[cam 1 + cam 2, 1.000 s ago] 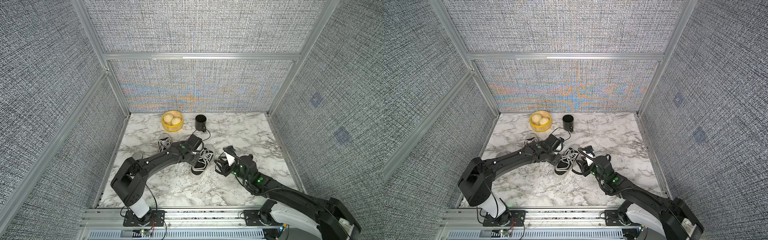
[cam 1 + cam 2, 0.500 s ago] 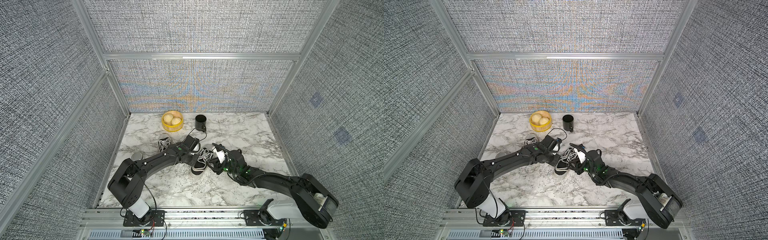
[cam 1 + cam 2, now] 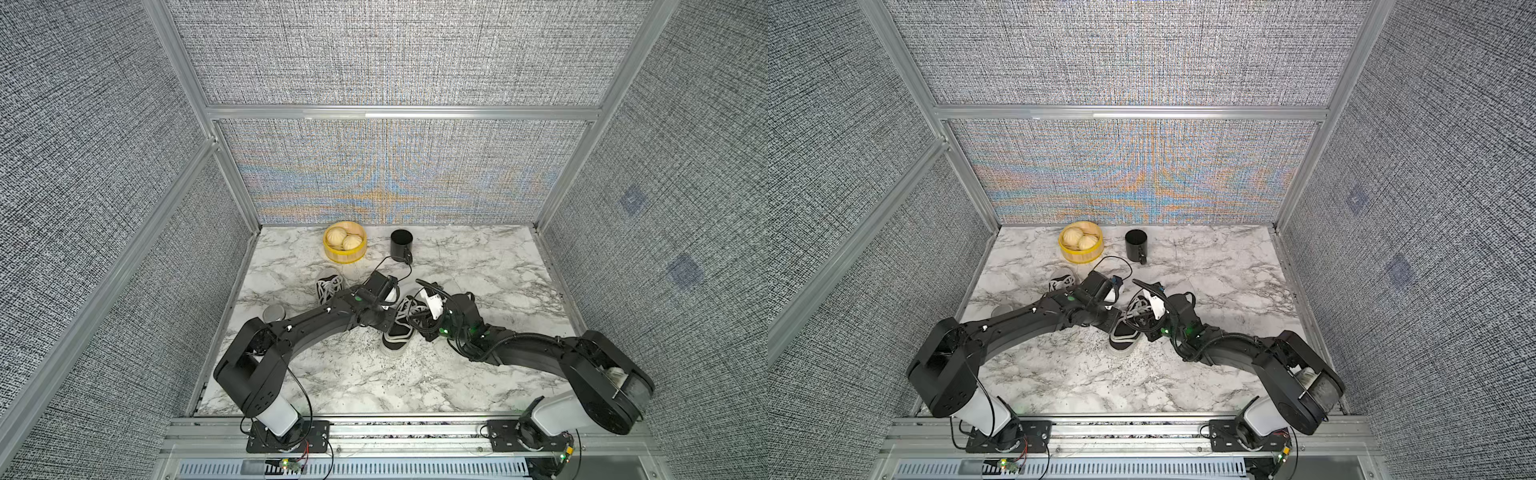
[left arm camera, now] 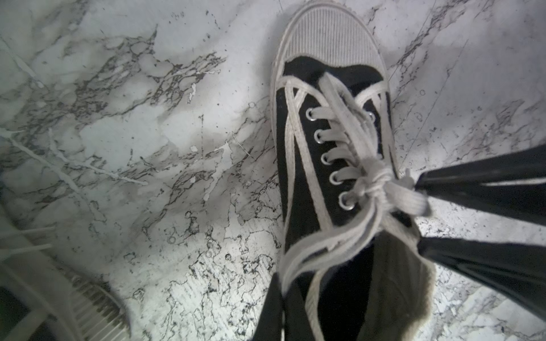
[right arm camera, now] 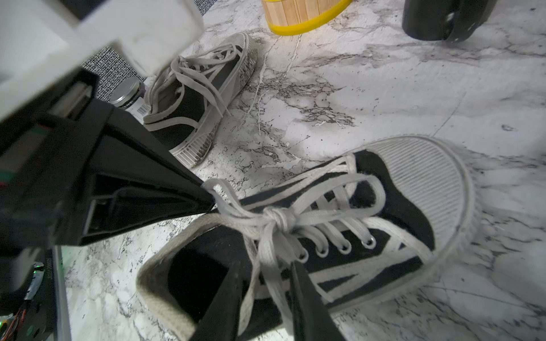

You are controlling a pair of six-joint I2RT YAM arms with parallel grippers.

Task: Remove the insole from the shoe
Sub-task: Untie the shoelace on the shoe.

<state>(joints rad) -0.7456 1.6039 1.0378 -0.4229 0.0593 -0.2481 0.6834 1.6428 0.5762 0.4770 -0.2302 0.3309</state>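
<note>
Shoe [image 3: 395,338] lies toe away from the robot; left jaws pinch its lace [image 5: 277,218], right jaws half-open astride it.

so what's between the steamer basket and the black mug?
Nothing: bare marble tabletop separates steamer basket and black mug, in both top views.

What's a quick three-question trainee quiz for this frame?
1. True or false: the left gripper is shut on the lace of the shoe between the arms.
2. The right gripper is at: A) the black mug B) that shoe's opening C) the steamer basket.
3. How many shoes are on the marble table?
Key: 1 true; 2 B; 3 two.
</note>
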